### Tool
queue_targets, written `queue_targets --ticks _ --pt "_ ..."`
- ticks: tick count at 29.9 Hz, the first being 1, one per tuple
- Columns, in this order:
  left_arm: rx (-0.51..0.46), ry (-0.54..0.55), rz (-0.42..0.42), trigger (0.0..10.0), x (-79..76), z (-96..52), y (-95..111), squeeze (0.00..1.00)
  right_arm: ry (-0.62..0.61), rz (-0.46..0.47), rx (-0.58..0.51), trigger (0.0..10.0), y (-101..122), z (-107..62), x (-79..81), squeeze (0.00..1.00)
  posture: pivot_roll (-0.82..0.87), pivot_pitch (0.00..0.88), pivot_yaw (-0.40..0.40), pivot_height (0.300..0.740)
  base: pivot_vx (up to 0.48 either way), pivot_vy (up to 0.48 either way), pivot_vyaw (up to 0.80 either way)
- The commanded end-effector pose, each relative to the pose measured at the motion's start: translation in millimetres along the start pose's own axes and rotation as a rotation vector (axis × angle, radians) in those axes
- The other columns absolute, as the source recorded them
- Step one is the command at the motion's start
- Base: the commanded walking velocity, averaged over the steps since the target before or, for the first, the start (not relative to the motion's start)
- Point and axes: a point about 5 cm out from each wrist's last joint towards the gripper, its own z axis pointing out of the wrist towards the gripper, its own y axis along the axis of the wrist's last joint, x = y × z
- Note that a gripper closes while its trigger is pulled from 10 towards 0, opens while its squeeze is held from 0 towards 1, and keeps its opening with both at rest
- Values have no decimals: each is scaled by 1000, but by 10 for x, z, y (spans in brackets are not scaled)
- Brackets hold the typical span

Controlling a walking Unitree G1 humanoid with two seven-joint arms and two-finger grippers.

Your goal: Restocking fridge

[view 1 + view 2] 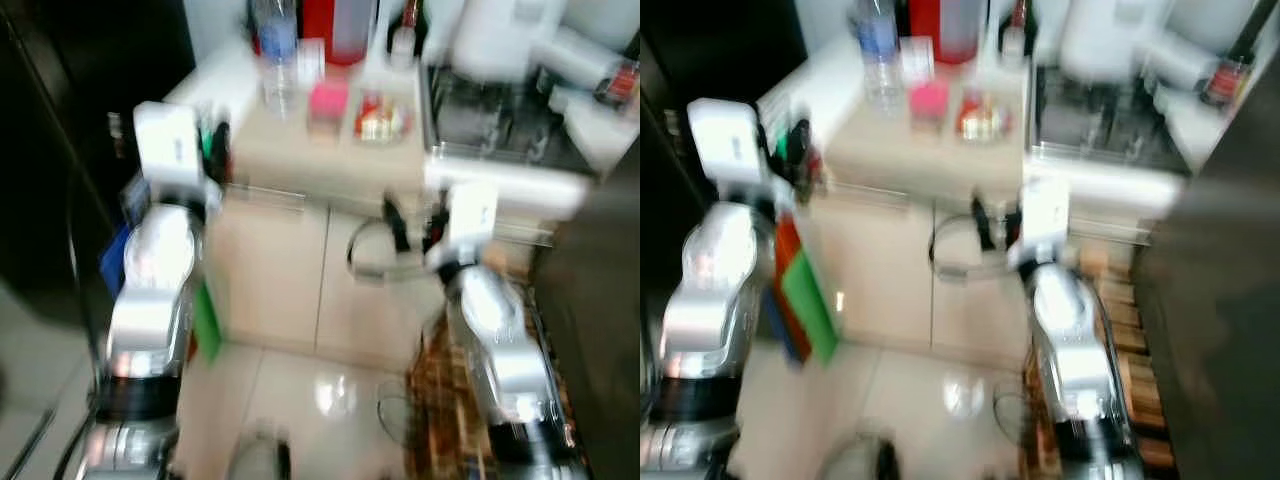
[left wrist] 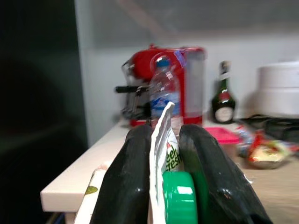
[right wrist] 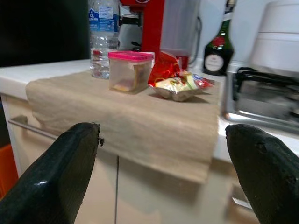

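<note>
left gripper (image 2: 170, 186) clamps a carton (image 2: 164, 140) at its thin top fin beside the green cap (image 2: 180, 198), near the counter (image 3: 140, 116); likely heavy, crushable. right gripper (image 3: 163, 154) gapes, empty.

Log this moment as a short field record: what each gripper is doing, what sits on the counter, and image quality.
left gripper: shut on a white carton with a green screw cap, at the counter's left end
right gripper: open, holding nothing, facing the counter front
counter: beige cloth mat over a white worktop
on the mat: clear water bottle, clear tub with a pink lid, red and yellow snack packet
behind: red coffee machine, dark green bottle
image quality: head views blurred, wrist views sharper
</note>
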Motion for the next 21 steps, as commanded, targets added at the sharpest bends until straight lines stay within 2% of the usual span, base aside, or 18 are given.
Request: queue_targets --ticks 1,18,21 --pt "5 -12 5 10000 -24 5 -2 0 -5 -1 -7 10000 5 -6 -14 106 19 0 -4 740 -270 0 0" --pt "46 -11 -3 10000 -30 -32 -107 0 -16 -4 10 10000 -58 -73 -39 102 12 0 7 740 -268 0 0" --pt "48 -12 -6 10000 -35 -44 -116 0 -15 -4 16 10000 -79 -89 -36 106 12 0 7 740 0 0 0"
